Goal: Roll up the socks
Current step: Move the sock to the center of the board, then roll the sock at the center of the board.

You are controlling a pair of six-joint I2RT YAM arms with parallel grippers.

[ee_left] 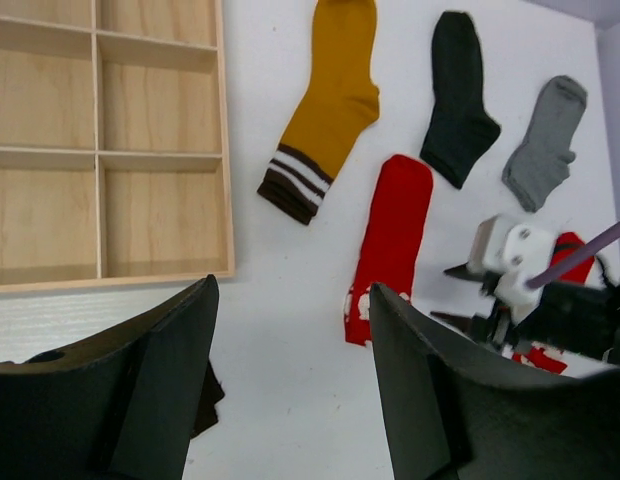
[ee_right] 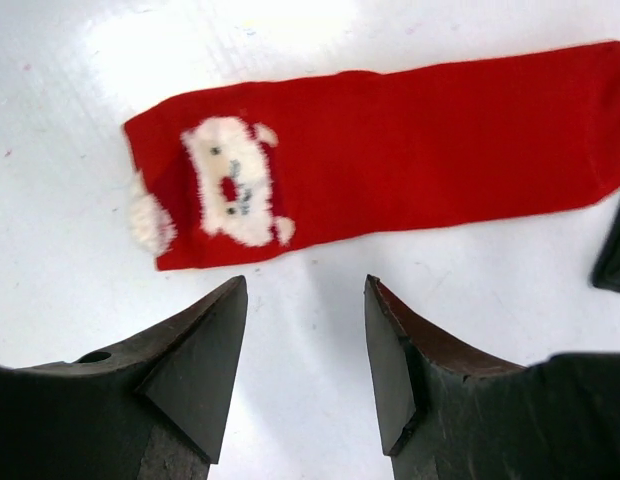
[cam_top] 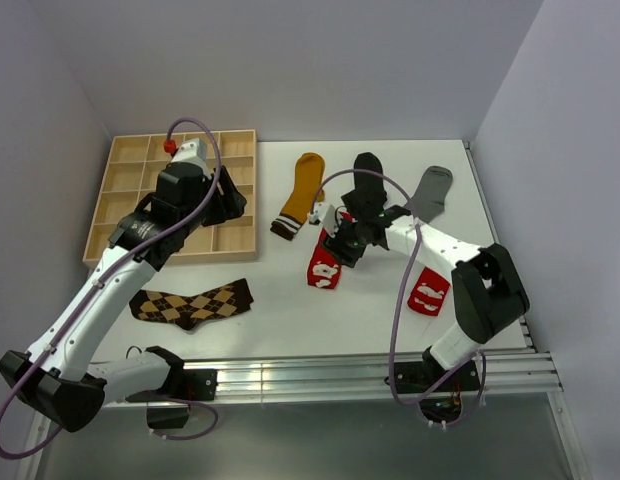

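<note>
Several socks lie flat on the white table: a mustard sock, a black sock, a grey sock, a brown argyle sock and two red socks with white print. My right gripper hovers open just over the near red sock's long edge, nothing between its fingers. The bear face on that sock shows in the right wrist view. My left gripper hangs open and empty above the tray's right edge, looking down on the mustard sock and the red sock.
A wooden grid tray sits at the back left, its compartments bare. Grey walls close in the table at the left, back and right. A metal rail runs along the near edge by the arm bases.
</note>
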